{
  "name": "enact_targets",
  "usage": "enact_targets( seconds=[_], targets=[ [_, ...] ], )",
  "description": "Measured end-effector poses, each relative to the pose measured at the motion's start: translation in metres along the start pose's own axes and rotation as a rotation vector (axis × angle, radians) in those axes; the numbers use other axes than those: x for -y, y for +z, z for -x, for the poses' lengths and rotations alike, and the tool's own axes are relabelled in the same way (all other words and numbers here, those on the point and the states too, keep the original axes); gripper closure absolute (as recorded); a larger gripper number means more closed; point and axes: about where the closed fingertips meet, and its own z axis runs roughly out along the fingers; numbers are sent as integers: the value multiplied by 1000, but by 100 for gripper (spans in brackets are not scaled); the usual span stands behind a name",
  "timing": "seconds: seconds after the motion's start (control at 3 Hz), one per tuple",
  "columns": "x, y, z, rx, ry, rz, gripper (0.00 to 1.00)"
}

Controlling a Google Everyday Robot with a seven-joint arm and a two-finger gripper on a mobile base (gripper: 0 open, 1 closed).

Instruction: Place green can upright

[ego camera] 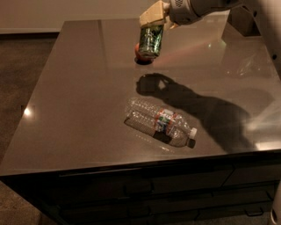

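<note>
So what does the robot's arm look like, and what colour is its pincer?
The pincer, up at the top of the picture above the far side of the table, has flat, boxy fingers in a pale tan colour. Behind it the arm is smooth, round and whitish-grey, like a thick tube. I can't see any cables or markings.

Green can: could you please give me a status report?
Gripper shut on green can, above table. Can nearly upright. Reddish object close by; bottle lies clear.
</note>
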Motion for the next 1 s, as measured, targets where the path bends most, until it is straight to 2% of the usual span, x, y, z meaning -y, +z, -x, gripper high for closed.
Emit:
enact_targets(
  seconds=[0.33,0.67,1.0],
  targets=[
    [1,3,-2,-33,-8,0,100],
    [4,8,-7,-103,-46,7,100],
    [7,11,-8,-145,-71,9,100]
  ],
)
